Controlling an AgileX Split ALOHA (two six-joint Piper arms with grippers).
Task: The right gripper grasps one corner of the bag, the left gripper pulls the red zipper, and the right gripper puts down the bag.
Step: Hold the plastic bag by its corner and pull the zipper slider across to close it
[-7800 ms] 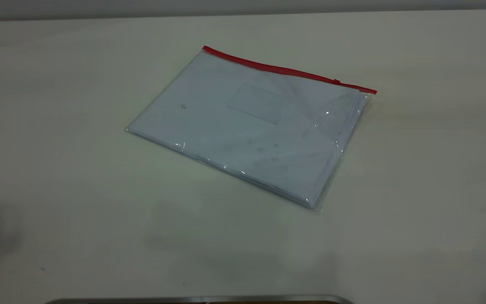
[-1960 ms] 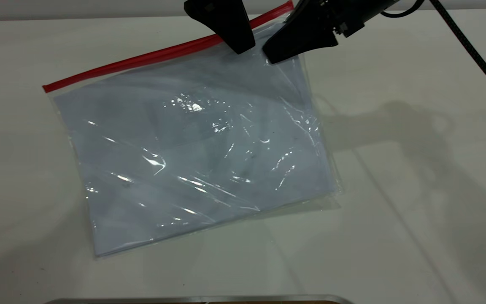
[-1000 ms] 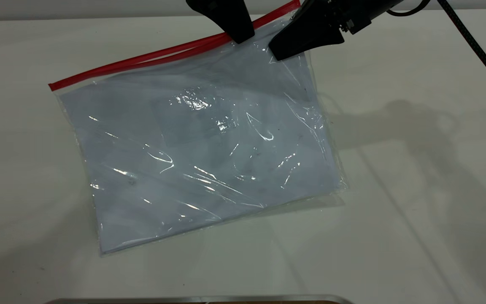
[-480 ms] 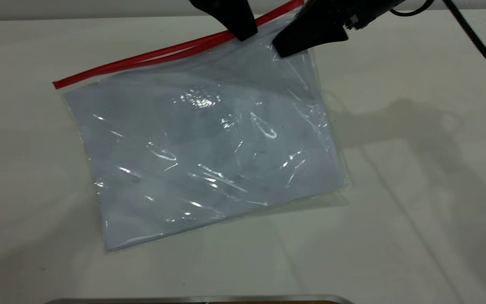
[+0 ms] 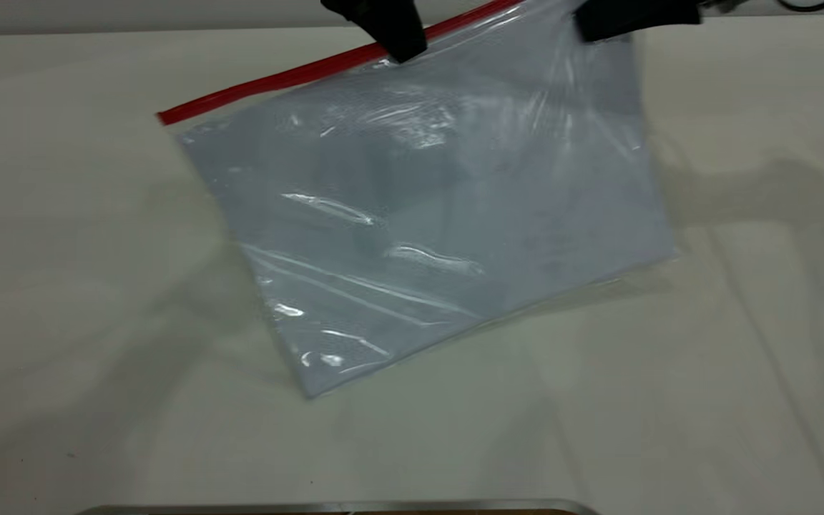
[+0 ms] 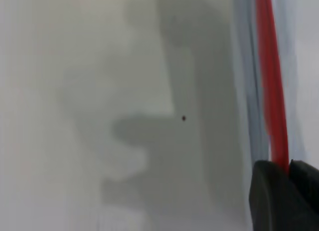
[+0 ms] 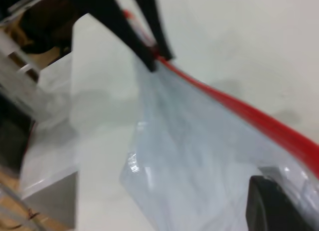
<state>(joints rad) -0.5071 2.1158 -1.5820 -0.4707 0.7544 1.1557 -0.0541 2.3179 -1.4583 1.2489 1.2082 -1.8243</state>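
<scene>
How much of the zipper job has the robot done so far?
Picking up looks done: the right gripper holds the bag by its top corner, so it hangs tilted over the table. Zipping is happening now: the left gripper pinches the red zipper partway along the strip. Left to do: finish the pull, then lay the bag flat again.

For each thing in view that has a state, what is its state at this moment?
bag: lifted by its red-edged top, hanging tilted, lower corner near the table.
red zipper: pinched by the left claw.
left claw: shut on the red zipper.
right claw: holds the bag's upper corner.
</scene>
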